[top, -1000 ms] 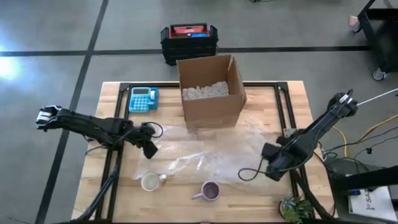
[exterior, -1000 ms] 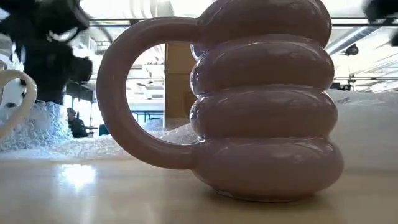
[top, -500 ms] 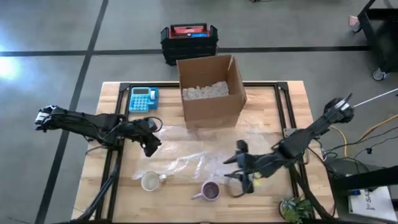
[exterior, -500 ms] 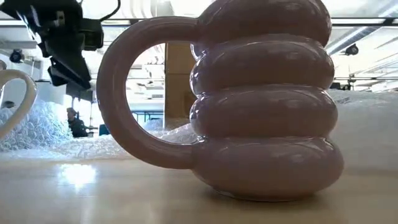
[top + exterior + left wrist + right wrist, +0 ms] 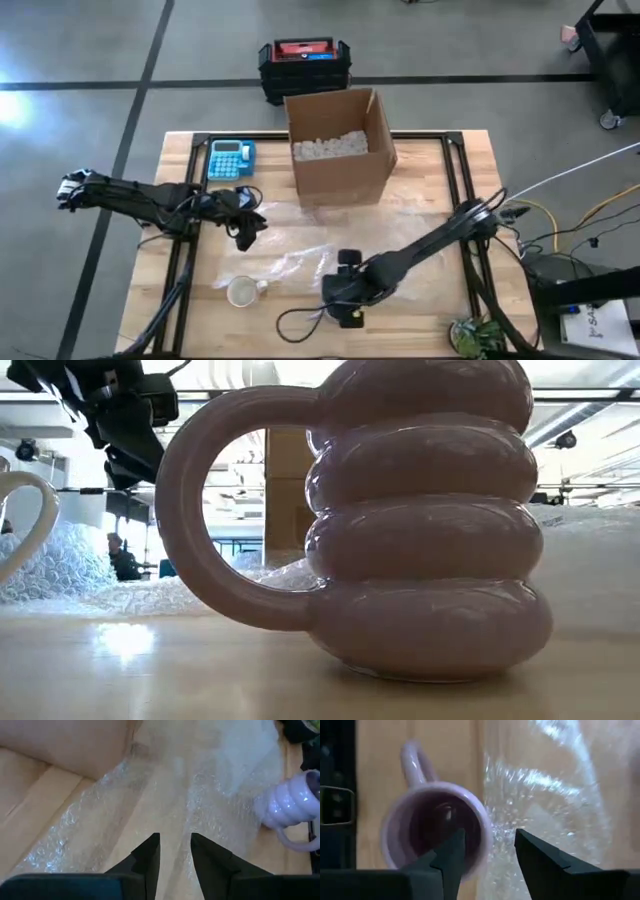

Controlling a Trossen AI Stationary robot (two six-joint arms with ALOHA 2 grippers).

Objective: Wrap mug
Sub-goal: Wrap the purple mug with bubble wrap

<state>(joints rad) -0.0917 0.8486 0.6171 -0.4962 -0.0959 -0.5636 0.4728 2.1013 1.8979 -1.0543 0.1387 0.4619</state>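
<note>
Right gripper [image 5: 487,852] hangs spread over the mug [image 5: 437,827] at the front edge, beside the wrap [image 5: 300,255] — one finger inside the rim, squeeze gently. Left gripper [image 5: 175,852] waits, slightly apart, over the wrap.

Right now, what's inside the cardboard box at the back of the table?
The cardboard box is open on top and holds white packing material. Anything beneath that fill is covered.
</note>
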